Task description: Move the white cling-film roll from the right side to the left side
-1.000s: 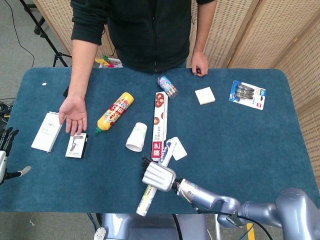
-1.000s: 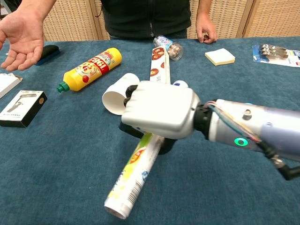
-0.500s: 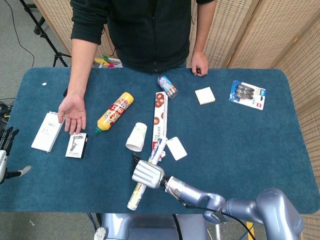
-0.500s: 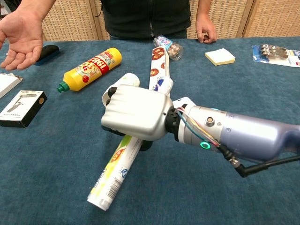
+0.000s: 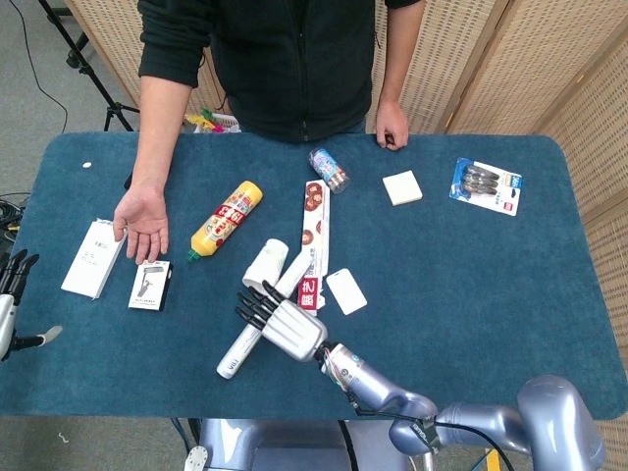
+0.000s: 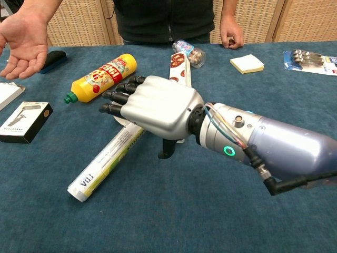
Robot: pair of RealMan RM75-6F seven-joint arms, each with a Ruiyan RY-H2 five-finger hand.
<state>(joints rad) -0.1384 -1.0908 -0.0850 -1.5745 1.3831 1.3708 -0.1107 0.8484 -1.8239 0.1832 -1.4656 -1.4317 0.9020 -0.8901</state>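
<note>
White and cylindrical, the cling-film roll (image 6: 108,162) lies on the blue bench (image 6: 174,221), its long axis running diagonally under the right hand (image 6: 155,108), whose fingers (image 6: 118,95) spread wide, holding nothing; beyond, a white paper cup (image 5: 267,261).

I see my right hand (image 6: 152,108) with fingers extended and spread above the white cling-film roll (image 6: 108,163), not gripping it; the roll lies on the blue table (image 6: 174,221), slanting up onto the red-and-white box; a paper cup sits partly hidden behind the hand.
</note>
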